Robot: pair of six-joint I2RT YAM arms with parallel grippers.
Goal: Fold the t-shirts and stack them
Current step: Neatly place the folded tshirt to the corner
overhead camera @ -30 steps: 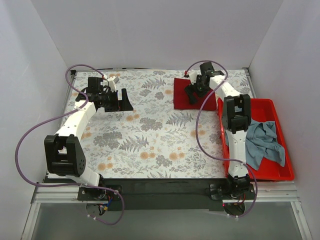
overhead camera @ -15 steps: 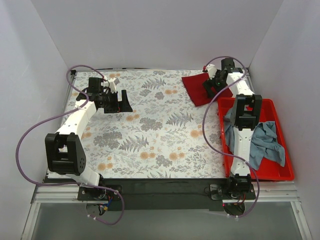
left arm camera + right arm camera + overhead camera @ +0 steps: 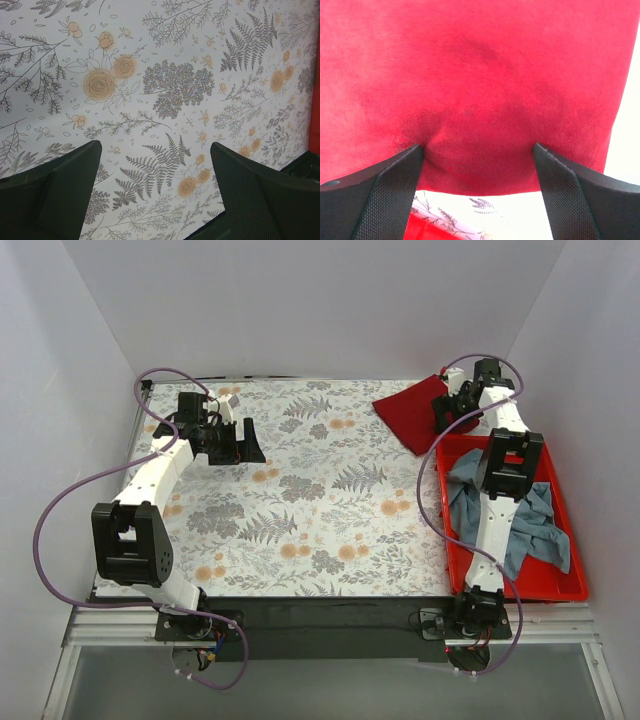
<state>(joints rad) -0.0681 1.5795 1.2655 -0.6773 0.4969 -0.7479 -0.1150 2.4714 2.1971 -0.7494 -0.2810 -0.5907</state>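
The dark red t-shirt [image 3: 408, 418], folded into a small flat pad, lies at the back right of the table; it fills the right wrist view [image 3: 480, 75]. My right gripper [image 3: 455, 410] [image 3: 479, 147] is open, with both fingertips pressed down on the shirt's near edge and cloth bunched slightly between them. The grey-blue t-shirt [image 3: 535, 525] lies crumpled in the red bin, partly hidden by my right arm. At the back left my left gripper [image 3: 245, 443] [image 3: 155, 146] hangs open over bare floral tablecloth, holding nothing.
The bright red plastic bin [image 3: 572, 585] stands along the table's right edge, just in front of the dark red shirt; its rim shows low in the right wrist view [image 3: 420, 232]. White walls close in the back and both sides.
My right gripper has slid to the right and back toward the far corner, and the dark red t-shirt has moved and turned with it. The left arm has stayed still.
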